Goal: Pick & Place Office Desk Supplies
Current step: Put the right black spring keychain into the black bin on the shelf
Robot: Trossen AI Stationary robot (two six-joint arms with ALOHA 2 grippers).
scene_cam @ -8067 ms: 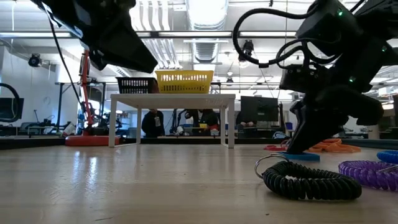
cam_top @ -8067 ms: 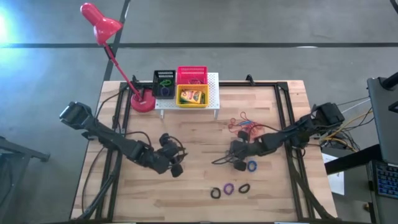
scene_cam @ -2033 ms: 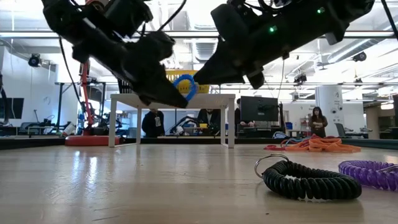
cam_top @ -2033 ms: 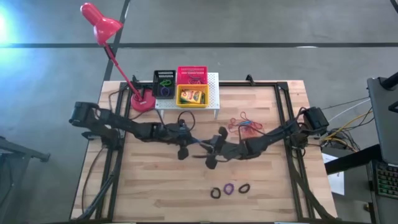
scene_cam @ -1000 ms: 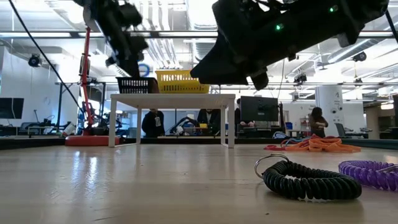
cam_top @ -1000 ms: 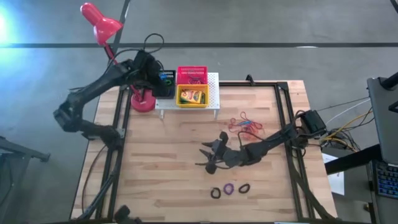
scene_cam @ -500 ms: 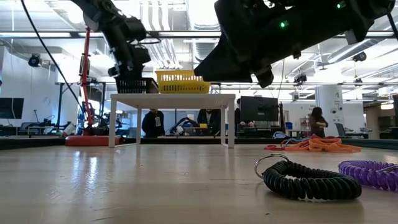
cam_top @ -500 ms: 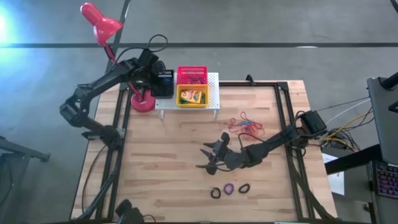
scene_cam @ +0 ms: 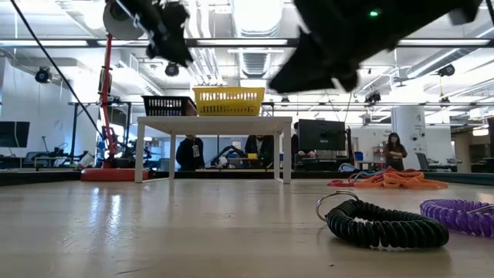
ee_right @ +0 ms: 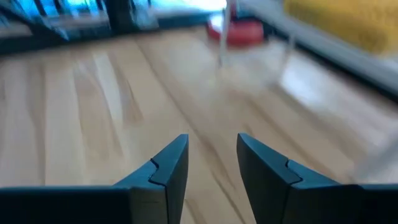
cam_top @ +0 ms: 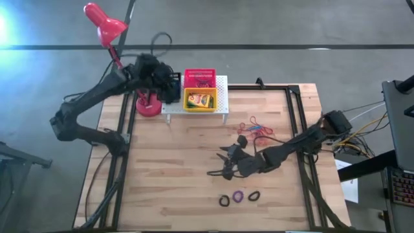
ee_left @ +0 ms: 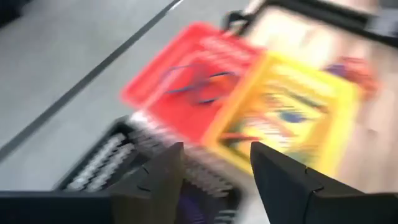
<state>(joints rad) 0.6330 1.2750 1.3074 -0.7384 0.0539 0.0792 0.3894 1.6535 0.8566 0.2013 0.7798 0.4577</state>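
Coiled rings are lying nearest the front edge of the wooden table (cam_top: 168,188): a black ring (cam_top: 224,201), a purple ring (cam_top: 238,195) and another black ring (cam_top: 253,195) are sitting in a short row, close together but apart; in the low view the black coil (scene_cam: 384,223) and the purple one (scene_cam: 461,214) are resting flat on the wood. Just behind them, the right gripper (cam_top: 228,163) is hanging over the middle of the table, its fingers (ee_right: 160,169) standing parted with nothing between them, only bare wood showing in the gap. Farther back and to the right, a loose tangle of red-orange rubber bands (cam_top: 253,127) is lying on the table, with something blue among them. At the far edge, the white perforated stand (cam_top: 221,90) is carrying three mesh baskets: the yellow basket (cam_top: 200,99) on the near side is holding a crayon box (cam_top: 202,99), the red basket (cam_top: 199,78) is sitting behind it, and the black basket (scene_cam: 168,105) is standing to their left, largely covered from above by the left arm. The left gripper (cam_top: 169,86) is hovering over that black basket, its fingers (ee_left: 158,177) spread and gripping nothing. The red desk lamp (cam_top: 103,24) is rising from its base at the far left.
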